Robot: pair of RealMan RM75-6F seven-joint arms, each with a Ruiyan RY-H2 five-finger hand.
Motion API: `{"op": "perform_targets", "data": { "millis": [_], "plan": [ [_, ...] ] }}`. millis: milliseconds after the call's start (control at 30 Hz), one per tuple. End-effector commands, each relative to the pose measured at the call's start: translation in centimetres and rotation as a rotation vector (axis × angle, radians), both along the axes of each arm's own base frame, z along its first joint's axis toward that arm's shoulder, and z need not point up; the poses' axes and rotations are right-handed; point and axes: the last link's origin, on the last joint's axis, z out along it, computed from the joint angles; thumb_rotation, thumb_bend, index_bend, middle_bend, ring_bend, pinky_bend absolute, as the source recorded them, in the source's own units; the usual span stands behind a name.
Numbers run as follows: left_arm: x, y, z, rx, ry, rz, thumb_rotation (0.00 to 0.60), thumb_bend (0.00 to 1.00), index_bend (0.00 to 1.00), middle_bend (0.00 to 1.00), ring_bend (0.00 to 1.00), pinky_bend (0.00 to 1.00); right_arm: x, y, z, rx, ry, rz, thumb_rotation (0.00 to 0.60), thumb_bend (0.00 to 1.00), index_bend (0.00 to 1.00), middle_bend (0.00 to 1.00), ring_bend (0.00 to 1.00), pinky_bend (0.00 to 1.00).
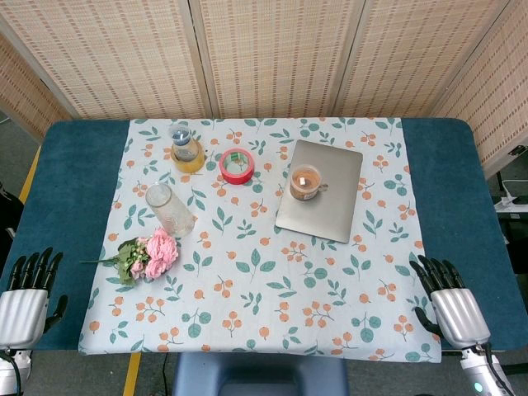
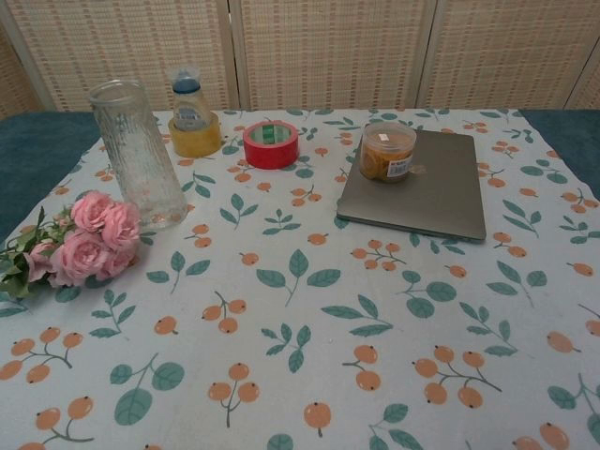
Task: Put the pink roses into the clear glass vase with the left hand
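Observation:
A bunch of pink roses [image 1: 153, 254] [image 2: 92, 239] with green leaves lies flat on the floral cloth at the left. Just behind it stands the clear glass vase [image 1: 169, 209] [image 2: 139, 155], upright and with nothing in it. My left hand [image 1: 29, 293] is open near the table's front left corner, well left of the roses, holding nothing. At the front right corner my right hand [image 1: 445, 301] is open too, its fingers spread. Neither hand appears in the chest view.
A small clear bottle stands in a yellow tape roll behind the vase. Beside it is a red tape roll [image 1: 237, 165] [image 2: 271, 143]. A capped jar [image 1: 304, 181] [image 2: 388, 151] sits on a grey laptop [image 1: 330, 210] [image 2: 441, 192].

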Motion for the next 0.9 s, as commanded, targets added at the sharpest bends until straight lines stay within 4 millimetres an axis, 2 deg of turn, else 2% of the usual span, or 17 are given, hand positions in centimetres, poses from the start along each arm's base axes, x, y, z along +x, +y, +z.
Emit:
{"op": "perform_targets", "data": {
  "millis": [33, 133, 267, 467, 567, 700, 900],
  "plan": [
    [0.1, 0.1, 0.0, -0.002, -0.009, -0.009, 0.6, 0.41, 0.0, 0.0, 0.0, 0.07, 0.0, 0.0, 0.0, 0.0, -0.001, 0.0, 0.6, 0.29, 0.0, 0.0, 0.0, 0.0],
    [0.5, 0.3, -1.0, -0.05, -0.072, -0.041, 0.6, 0.41, 0.0, 0.0, 0.0, 0.08, 0.0, 0.0, 0.0, -0.001, -0.002, 0.001, 0.6, 0.3, 0.0, 0.0, 0.0, 0.0],
    [0.8, 1.9, -4.0, -0.219, -0.244, -0.024, 0.6, 0.41, 0.0, 0.0, 0.0, 0.08, 0.0, -0.1, 0.0, -0.002, -0.001, -0.001, 0.6, 0.3, 0.0, 0.0, 0.0, 0.0],
    [1.0, 6.5, -7.8, -0.332, -0.213, 0.063, 0.596, 0.39, 0.0, 0.0, 0.0, 0.11, 0.0, 0.0, -0.1, 0.009, -0.004, 0.001, 0.6, 0.3, 0.0, 0.0, 0.0, 0.0],
    [1.6, 8.2, -9.1, -0.345, -0.199, 0.083, 0.56, 0.39, 0.0, 0.0, 0.0, 0.11, 0.1, 0.1, 0.0, 0.007, -0.005, 0.004, 0.6, 0.3, 0.0, 0.0, 0.0, 0.0],
    [2.2, 9.9, -10.4, -0.361, -0.192, 0.116, 0.519, 0.39, 0.0, 0.0, 0.0, 0.11, 0.0, 0.0, -0.1, 0.015, -0.005, 0.002, 0.6, 0.29, 0.0, 0.0, 0.0, 0.0],
    [3.8, 11.8, -11.4, -0.353, -0.202, 0.117, 0.512, 0.38, 0.0, 0.0, 0.0, 0.14, -0.1, -0.2, -0.2, 0.024, -0.002, -0.006, 0.6, 0.29, 0.0, 0.0, 0.0, 0.0]
  ]
}}
